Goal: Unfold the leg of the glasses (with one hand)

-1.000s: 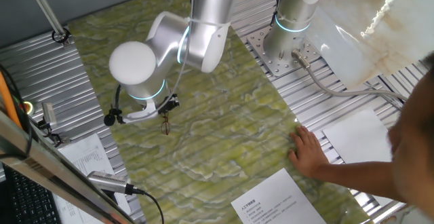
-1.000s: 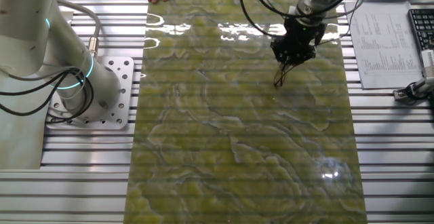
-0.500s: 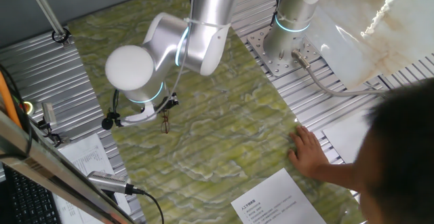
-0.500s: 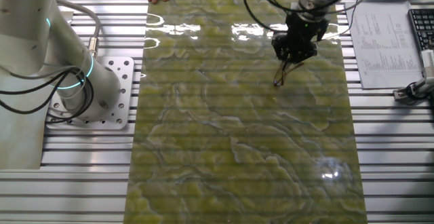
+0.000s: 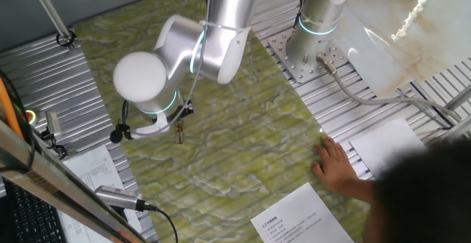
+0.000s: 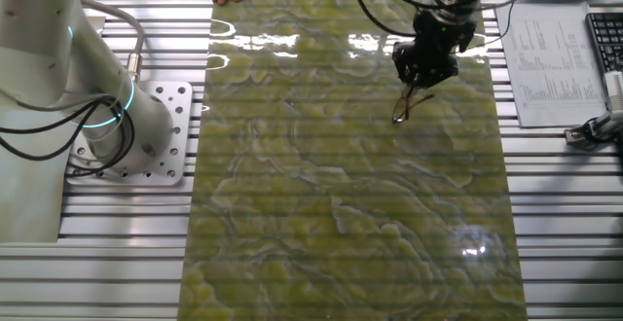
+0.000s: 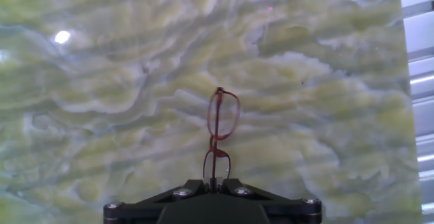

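Note:
The glasses [image 7: 223, 115] are a thin dark reddish-brown wire frame, seen with both rims as open loops in the hand view. They hang from my gripper [image 7: 215, 181] over the green marbled mat [image 7: 102, 102]. The black jaws are shut on the near end of the frame. I can tell the leg apart from the rims. In one fixed view the gripper [image 5: 175, 119] sits under the silver arm with its cyan ring, and the glasses [image 5: 177, 134] dangle below it. In the other fixed view the glasses [image 6: 403, 108] hang from the gripper [image 6: 419, 76], their tip at or just above the mat.
A bare human hand [image 5: 333, 163] rests on the mat's right edge near a sheet of paper [image 5: 298, 217]. A second arm's base [image 5: 309, 48] stands at the back. Papers [image 6: 553, 63] and cables lie on the ribbed metal table beside the mat.
My arm has shifted slightly, carrying the gripper a little upward with the glasses still held. The person at the right edge has moved.

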### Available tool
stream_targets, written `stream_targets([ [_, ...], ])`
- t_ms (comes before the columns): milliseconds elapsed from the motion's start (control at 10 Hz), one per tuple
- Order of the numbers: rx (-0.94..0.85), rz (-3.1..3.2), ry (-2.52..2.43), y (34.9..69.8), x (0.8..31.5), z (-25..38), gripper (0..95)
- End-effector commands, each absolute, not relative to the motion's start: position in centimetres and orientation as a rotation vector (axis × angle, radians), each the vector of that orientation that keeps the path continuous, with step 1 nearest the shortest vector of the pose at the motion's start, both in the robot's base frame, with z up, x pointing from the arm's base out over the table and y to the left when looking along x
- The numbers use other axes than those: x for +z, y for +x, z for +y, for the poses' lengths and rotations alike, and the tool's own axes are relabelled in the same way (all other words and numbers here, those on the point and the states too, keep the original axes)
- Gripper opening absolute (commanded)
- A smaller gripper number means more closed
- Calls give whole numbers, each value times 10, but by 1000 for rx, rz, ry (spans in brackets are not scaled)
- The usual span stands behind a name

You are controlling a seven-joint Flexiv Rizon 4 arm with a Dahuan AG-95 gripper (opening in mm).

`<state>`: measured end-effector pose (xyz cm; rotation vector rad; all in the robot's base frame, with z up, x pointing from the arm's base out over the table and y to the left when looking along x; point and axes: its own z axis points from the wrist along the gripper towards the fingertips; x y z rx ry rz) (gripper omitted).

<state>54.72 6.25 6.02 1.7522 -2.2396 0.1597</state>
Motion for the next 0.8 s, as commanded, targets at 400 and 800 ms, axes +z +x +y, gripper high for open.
stream_targets([
  [400, 171, -2212, 1739, 548, 68, 61, 0],
  [800, 165, -2207, 1728, 548, 75, 62, 0],
])
